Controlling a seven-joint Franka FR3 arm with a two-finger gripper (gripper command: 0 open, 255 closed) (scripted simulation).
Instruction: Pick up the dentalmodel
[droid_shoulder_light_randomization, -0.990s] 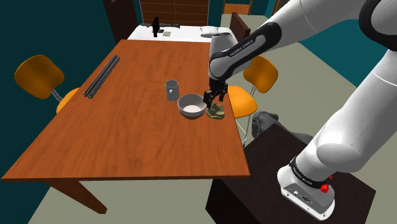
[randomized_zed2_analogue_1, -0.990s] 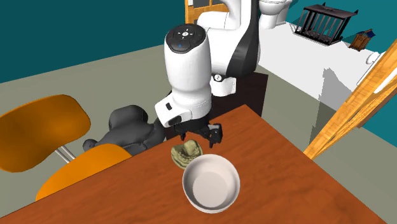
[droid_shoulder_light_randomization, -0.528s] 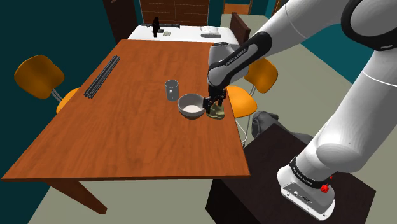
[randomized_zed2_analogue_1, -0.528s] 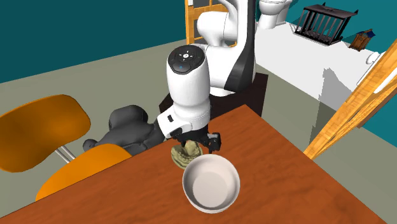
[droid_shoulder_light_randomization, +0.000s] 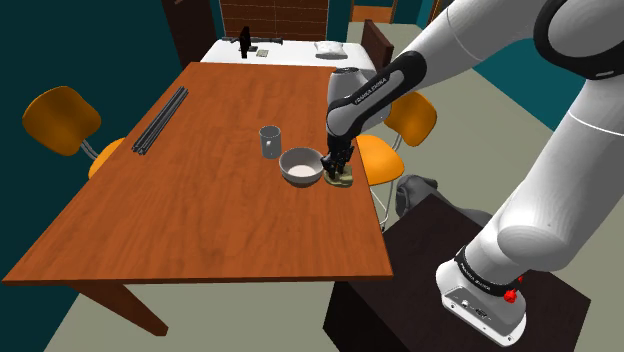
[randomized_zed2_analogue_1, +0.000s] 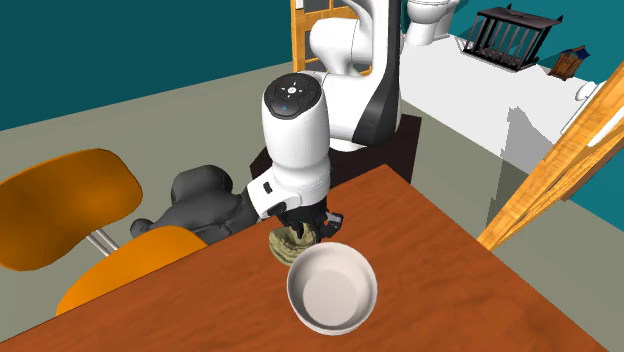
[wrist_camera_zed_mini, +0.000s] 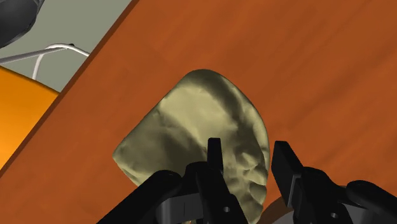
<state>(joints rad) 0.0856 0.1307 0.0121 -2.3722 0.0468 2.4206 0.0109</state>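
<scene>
On the brown wooden table (droid_shoulder_light_randomization: 200, 210), near its edge and just beside the round white bowl (droid_shoulder_light_randomization: 300, 166), the lumpy olive-tan dental model (wrist_camera_zed_mini: 191, 137) sits with the black two-finger gripper (wrist_camera_zed_mini: 249, 151) clamped on one end, so lift straight up slowly, clear of the bowl.

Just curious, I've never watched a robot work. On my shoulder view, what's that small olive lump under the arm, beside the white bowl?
Observer: The wrist view shows it close up. It's a model of teeth, lying near the table edge.
Operator: Has the robot got hold of it?
Observer: Yes. In that view the jaws clasp one end of it between them.
Operator: Is it off the table yet?
Observer: No. In the second exterior view it looks to rest on the wood, right by the bowl.
</scene>
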